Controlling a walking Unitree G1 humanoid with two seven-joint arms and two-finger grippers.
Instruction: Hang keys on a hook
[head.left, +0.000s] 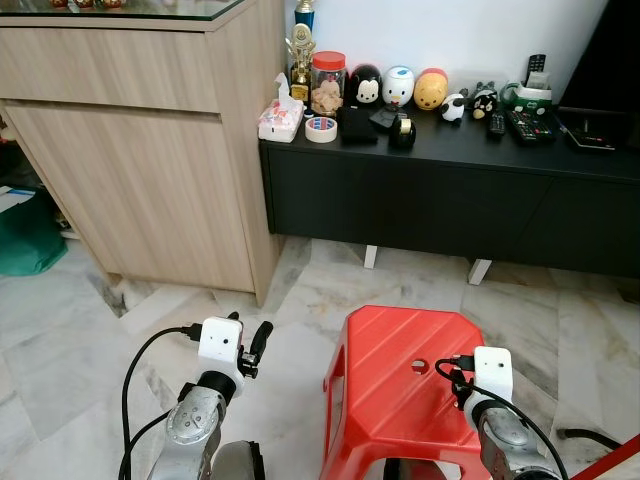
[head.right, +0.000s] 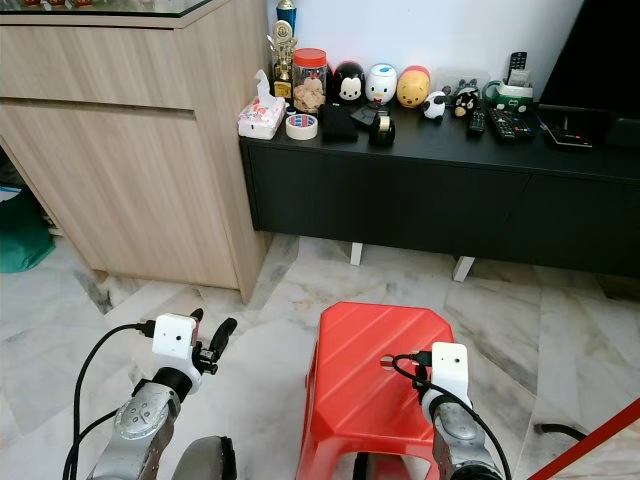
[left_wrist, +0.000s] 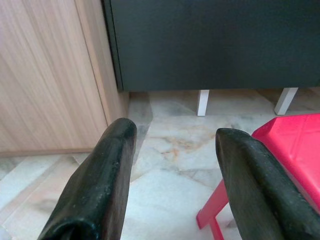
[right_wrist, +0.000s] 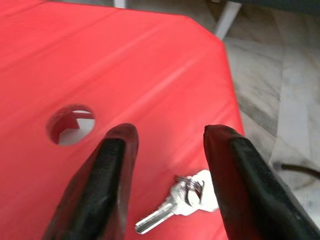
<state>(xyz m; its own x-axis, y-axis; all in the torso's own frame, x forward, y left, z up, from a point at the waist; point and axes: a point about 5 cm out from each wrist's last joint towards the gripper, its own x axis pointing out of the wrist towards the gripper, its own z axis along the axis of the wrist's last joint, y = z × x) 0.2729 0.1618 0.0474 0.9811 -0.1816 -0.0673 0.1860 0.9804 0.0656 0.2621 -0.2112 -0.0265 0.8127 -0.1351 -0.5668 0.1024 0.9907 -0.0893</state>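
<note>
A small bunch of silver keys (right_wrist: 181, 199) lies flat on the top of a red plastic stool (head.left: 395, 350), near its right edge. My right gripper (right_wrist: 171, 137) hovers just above the stool top, open, with the keys lying between and below its two fingers (right_wrist: 107, 175). A round hole (right_wrist: 71, 123) in the stool top sits to one side of them. In the left eye view the right wrist (head.left: 492, 375) is over the stool's right side. My left gripper (left_wrist: 175, 131) is open and holds nothing, high over the marble floor, at about the height of the stool top, to the left of the stool (left_wrist: 290, 150).
A light wooden cabinet (head.left: 150, 150) stands at the left. A low black console (head.left: 430, 190) runs along the back wall, carrying toy figures, a tape roll (head.left: 321, 129), a jar and remotes. A black cable (head.left: 585, 435) lies on the floor at the right.
</note>
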